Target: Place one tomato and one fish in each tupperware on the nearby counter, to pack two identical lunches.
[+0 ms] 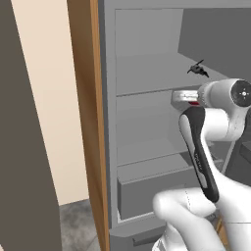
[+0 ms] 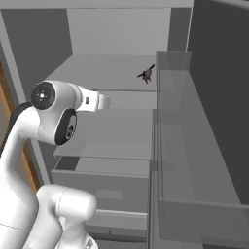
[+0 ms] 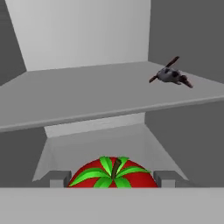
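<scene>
Red tomato (image 3: 113, 173) between the gripper (image 3: 113, 179) fingers, inside the grey fridge.
Glossy, round, with a green leafy star and brown stem; jaws clamped on its sides. Small dark fish (image 3: 170, 75) lies on the shelf (image 3: 87, 94) above, far right.

Tomato (image 3: 113, 175) between the gripper (image 3: 113, 180) fingers: bright red, green leafy calyx, brown stem. Fingers (image 3: 59, 178): mid grey. Fish (image 3: 169, 75) ahead of the gripper, up and to the right: dark grey body, reddish-brown tail and fins. Shelf (image 3: 87, 94) beneath the fish: plain light grey. Fridge walls (image 3: 183, 30): darker grey, unpatterned. Wooden panel (image 1: 88, 122) far off to the gripper's left: orange-brown. Wall (image 1: 49, 98) beyond: pale cream.
</scene>
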You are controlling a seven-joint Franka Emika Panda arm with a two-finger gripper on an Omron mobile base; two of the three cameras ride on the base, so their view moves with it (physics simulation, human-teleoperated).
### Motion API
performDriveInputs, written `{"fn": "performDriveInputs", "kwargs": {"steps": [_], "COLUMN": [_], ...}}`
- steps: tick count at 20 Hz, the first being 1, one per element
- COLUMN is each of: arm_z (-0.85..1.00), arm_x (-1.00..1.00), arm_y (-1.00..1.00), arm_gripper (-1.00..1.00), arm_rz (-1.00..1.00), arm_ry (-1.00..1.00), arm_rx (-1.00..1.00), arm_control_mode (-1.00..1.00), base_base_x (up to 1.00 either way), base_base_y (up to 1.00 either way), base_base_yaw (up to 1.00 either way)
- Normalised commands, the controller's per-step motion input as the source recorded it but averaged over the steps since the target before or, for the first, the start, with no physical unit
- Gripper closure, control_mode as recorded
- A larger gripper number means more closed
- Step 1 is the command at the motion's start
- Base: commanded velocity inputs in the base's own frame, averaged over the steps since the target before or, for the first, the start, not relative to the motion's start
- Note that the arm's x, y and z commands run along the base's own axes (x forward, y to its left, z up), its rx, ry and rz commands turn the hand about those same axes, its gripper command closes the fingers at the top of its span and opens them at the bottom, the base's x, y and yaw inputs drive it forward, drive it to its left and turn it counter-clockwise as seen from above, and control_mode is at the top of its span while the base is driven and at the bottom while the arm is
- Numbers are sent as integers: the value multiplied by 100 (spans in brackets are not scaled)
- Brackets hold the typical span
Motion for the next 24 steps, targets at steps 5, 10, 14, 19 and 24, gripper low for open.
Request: {"fn": "performDriveInputs", "kwargs": {"steps": [5,10,14,19,24], "arm_z": [5,7,0,0,0], "arm_x": [-96,-69,0,0,0], "arm_y": [20,11,0,0,0], "arm_gripper": [100,100,100,100,100], "arm_rz": [3,0,0,0,0], "arm_ry": [-3,5,0,0,0], "arm_rx": [-4,-6,0,0,0], "arm_control_mode": [-100,100,100,100,100], "base_base_x": [0,-20,-100,-100,-91], "base_base_y": [0,0,0,0,-3], "base_base_yaw": [0,0,-1,-6,-25]}}
